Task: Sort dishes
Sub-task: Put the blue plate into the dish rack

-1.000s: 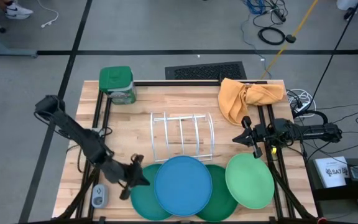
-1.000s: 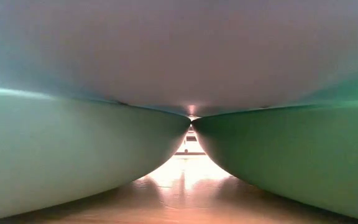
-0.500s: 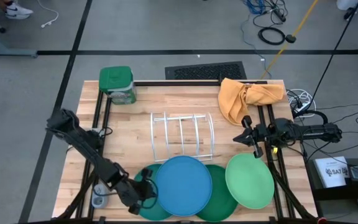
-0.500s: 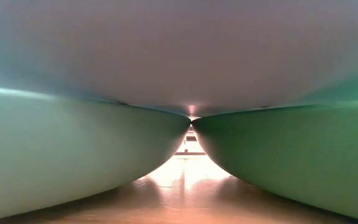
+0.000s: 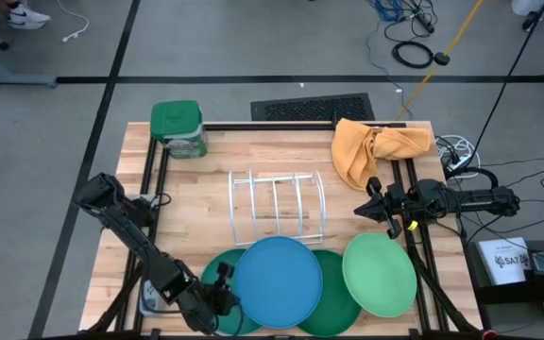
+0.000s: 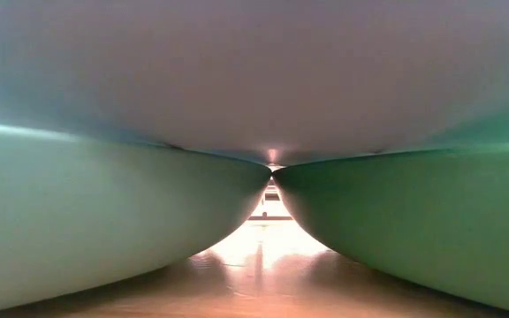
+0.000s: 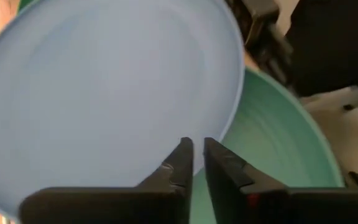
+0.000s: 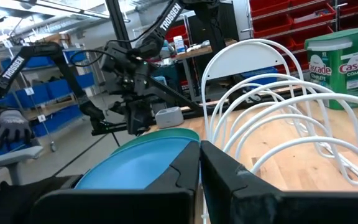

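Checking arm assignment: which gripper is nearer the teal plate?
Left. The left gripper is right over the teal plate, beside the blue plate; the right gripper waits above the light green plate.

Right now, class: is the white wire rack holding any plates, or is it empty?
Empty. The high view shows the wire rack with bare slots; the blue plate and the other plates lie on the table in front of it.

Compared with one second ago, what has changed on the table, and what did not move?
The left claw swung from beside the teal round flat plate toward the table's front edge and now sits at the rim of the blue round flat plate, its fingers a narrow gap apart, holding nothing. The four plates, the white wire rack and the right claw, shut and waiting beside the rack, stayed as they were.
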Controlling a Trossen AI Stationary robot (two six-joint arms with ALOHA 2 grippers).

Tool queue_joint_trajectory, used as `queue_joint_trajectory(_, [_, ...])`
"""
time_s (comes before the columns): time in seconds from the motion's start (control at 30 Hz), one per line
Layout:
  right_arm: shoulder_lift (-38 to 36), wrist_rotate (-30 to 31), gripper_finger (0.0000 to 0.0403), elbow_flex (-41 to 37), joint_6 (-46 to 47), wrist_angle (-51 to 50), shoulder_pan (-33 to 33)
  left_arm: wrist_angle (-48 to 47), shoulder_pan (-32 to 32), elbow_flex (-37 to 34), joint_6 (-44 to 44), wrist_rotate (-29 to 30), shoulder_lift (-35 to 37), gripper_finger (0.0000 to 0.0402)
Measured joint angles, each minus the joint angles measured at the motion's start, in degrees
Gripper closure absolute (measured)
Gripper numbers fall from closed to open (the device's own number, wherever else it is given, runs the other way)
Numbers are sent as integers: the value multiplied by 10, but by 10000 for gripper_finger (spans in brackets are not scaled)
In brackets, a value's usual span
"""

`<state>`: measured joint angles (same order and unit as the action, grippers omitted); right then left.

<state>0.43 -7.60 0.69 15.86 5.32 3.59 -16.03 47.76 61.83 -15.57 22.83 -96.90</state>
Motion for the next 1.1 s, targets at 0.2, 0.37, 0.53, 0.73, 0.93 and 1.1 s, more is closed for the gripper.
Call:
queue_joint_trajectory(0.2, [0, 0, 394, 0, 4, 0, 0, -25, 3, 14, 30, 3, 0, 233])
queue_joint_trajectory(0.37, [0, 0, 394, 1, 15, 0, 0, -67, 7, 14, 56, -3, -17, 168])
queue_joint_trajectory(0.53, [0, 1, 394, 1, 24, 0, 0, -76, 11, 17, 109, 15, -52, 168])
queue_joint_trajectory(0.73, [0, 1, 394, 1, 28, 0, 0, -73, 11, 40, 177, 68, -90, 191])
queue_joint_trajectory(0.93, [0, 0, 394, 1, 28, -4, 0, -73, 11, 41, 190, 85, -138, 210])
queue_joint_trajectory(1.1, [0, 0, 394, 1, 28, -5, 0, -77, 14, 55, 193, 133, -152, 238])
